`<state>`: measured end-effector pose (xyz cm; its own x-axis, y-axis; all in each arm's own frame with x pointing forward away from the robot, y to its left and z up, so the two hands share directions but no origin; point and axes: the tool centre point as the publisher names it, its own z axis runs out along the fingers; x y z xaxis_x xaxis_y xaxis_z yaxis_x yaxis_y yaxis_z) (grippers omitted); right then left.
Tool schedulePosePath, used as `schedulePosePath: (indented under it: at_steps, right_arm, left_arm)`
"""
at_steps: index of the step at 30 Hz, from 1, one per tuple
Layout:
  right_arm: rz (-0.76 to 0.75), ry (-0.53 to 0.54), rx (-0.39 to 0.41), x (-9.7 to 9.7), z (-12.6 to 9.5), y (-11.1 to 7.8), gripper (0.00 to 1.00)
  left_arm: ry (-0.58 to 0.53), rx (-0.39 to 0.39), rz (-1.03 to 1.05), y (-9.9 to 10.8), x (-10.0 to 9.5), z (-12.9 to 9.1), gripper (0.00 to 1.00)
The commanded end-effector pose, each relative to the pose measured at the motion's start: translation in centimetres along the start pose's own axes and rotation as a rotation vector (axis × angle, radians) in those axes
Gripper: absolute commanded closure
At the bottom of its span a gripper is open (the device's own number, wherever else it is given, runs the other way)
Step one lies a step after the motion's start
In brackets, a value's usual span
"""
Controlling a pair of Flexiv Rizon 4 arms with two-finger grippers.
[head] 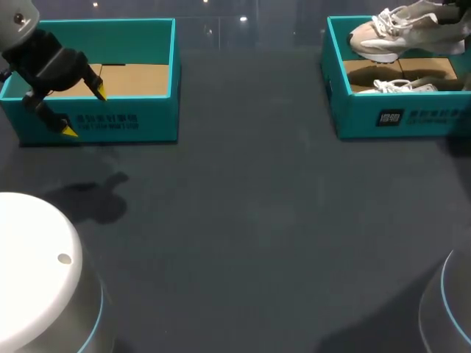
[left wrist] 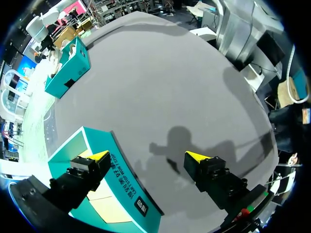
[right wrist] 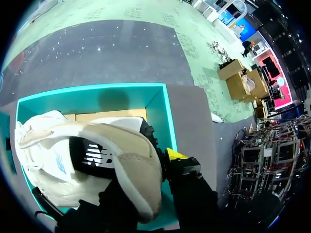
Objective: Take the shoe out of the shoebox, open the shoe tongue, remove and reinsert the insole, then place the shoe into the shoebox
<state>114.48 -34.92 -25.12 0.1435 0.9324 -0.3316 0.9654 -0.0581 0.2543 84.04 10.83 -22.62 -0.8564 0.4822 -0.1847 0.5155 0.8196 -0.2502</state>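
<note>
Shoe held aloft over the right box

Shoe (head: 390, 33), pale beige and white, hangs above the right box (head: 412, 118) at the table's (head: 243, 220) far right corner, clear of its teal walls. The right tool (right wrist: 150, 179) pinches the shoe at its heel end. One yellow tip presses its outer side, and the other finger is hidden behind the shoe. A second shoe (head: 394, 86) lies on the cardboard floor of that box, below the lifted one. Well apart, at the far left corner, stands the left box (head: 125, 121), also teal with a cardboard floor. The left tool (head: 84, 112) hangs over its front wall, fingers spread wide and holding nothing. One tip is over the box's inside and the other out past the wall, above the dark table.
</note>
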Motion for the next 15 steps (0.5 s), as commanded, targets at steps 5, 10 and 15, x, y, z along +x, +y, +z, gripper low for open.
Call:
schedulePosePath:
  at_steps: [5, 10, 15]
  right_arm:
    - [0.012, -0.017, -0.003, 0.88, 0.67, 0.21, 1.00]
    - [0.001, -0.010, 0.000, 1.05, 1.01, -0.33, 1.00]
    - [0.001, -0.010, 0.000, 1.05, 1.01, -0.33, 1.00]
  left_arm:
    - [0.000, -0.003, 0.001, -0.01, 0.10, -0.03, 0.00]
    - [0.000, -0.003, 0.001, -0.01, 0.10, -0.03, 0.00]
    - [0.000, -0.003, 0.001, -0.01, 0.10, -0.03, 0.00]
